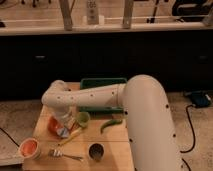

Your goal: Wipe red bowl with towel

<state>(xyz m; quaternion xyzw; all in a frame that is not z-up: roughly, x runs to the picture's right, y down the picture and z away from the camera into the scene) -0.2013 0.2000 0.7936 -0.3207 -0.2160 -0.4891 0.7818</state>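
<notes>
While the gripper [64,125] is reaching down at the red bowl [53,124], left on the wooden surface [115,145], wiping is seemingly happening; its hold on the towel [64,132] cannot be told. Next comes rubbing around the bowl's inside.

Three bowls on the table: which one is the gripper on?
The red bowl, directly beneath the gripper. The green bowl sits beside it, and the orange bowl lies apart at the table's near corner.
</notes>
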